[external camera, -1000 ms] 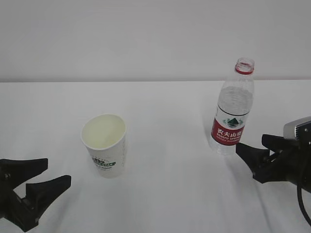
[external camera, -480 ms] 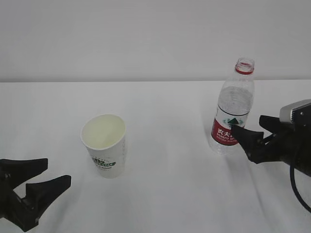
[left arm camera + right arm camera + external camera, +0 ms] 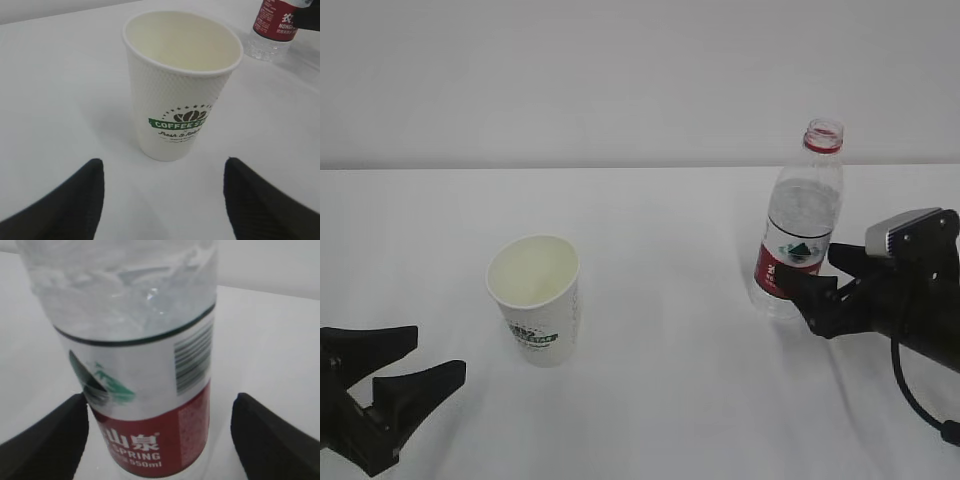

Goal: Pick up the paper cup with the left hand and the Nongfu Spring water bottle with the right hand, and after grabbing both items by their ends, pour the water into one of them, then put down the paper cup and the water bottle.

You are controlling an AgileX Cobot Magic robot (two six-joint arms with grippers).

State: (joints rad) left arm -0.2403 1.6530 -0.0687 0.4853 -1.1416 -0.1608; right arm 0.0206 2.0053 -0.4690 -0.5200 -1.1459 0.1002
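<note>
— Red-labelled Nongfu Spring water bottle (image 3: 802,232) toward counter's right edge, now flanked by right hand (image 3: 817,287), jaws widened, ungripped.
— Paper cup (image 3: 535,297) front-left; left hand (image 3: 402,371) wide, waiting short.

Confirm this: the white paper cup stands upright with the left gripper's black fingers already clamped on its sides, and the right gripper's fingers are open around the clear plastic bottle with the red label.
Not quite. The left gripper is open and short of the white paper cup; the left wrist view shows bare table between its black fingers and the upright cup. The right gripper is indeed open around the clear red-labelled plastic bottle.
</note>
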